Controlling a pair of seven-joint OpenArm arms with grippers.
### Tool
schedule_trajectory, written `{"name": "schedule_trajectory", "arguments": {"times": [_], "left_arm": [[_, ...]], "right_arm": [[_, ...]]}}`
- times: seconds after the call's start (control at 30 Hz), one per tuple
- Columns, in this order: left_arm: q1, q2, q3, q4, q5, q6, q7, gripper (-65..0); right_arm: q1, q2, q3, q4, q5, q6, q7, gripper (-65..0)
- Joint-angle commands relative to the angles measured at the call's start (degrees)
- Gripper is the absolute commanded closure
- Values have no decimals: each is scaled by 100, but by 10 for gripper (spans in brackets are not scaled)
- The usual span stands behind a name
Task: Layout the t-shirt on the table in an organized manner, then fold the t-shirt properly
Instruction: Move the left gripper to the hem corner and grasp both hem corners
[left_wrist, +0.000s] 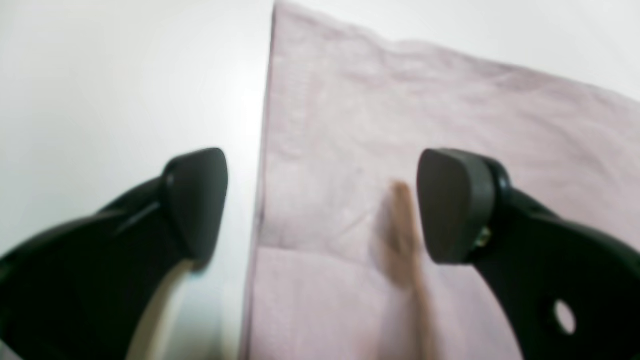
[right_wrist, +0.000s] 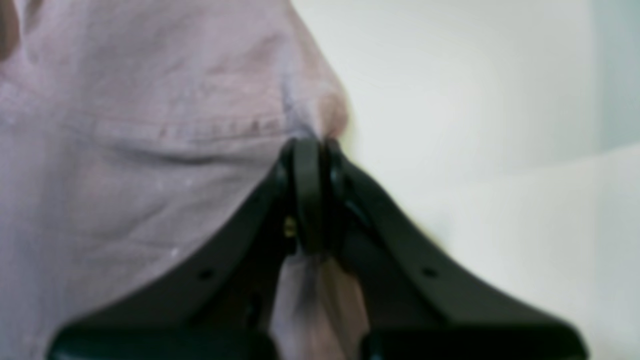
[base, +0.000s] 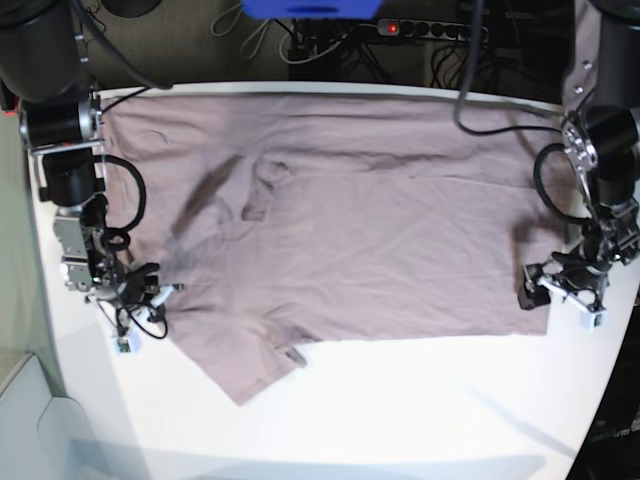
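The mauve t-shirt (base: 370, 230) lies spread wide on the white table (base: 420, 400), with creases near its middle and one sleeve pointing to the front left. My right gripper (base: 150, 290) is at the shirt's left edge. In the right wrist view it (right_wrist: 310, 150) is shut on a pinch of the shirt (right_wrist: 125, 125), and cloth shows between its fingers. My left gripper (base: 560, 285) is at the shirt's front right corner. In the left wrist view it (left_wrist: 322, 200) is open, with one finger over bare table (left_wrist: 125, 75) and the other over the shirt (left_wrist: 400, 110).
Cables and a power strip (base: 420, 30) lie behind the table's far edge, beside a blue object (base: 310, 8). Both arm bases stand at the back corners. A bare white strip of table runs along the front.
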Motion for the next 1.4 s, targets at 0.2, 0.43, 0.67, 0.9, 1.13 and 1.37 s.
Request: {"name": "schedule_trajectory", "arguments": {"times": [0.2, 0.43, 0.67, 0.9, 1.13, 1.37], "left_arm": [[32, -26, 6, 55, 2, 686, 44, -540], [-38, 0, 42, 55, 2, 686, 44, -233], [-47, 159, 789, 55, -7, 748, 18, -194], [-47, 185, 894, 55, -7, 704, 18, -176], [-47, 185, 894, 63, -7, 695, 53, -15], [-29, 185, 859, 389, -68, 686, 387, -3]], "right_arm": [[61, 60, -2, 15, -60, -8, -154, 0], [61, 51, -2, 15, -60, -8, -163, 0], [61, 60, -2, 15, -60, -8, -181, 0], [-53, 60, 25, 24, -60, -8, -181, 0], [-53, 60, 25, 24, -60, -8, -181, 0], [-53, 166, 33, 50, -51, 36, -181, 0]]}}
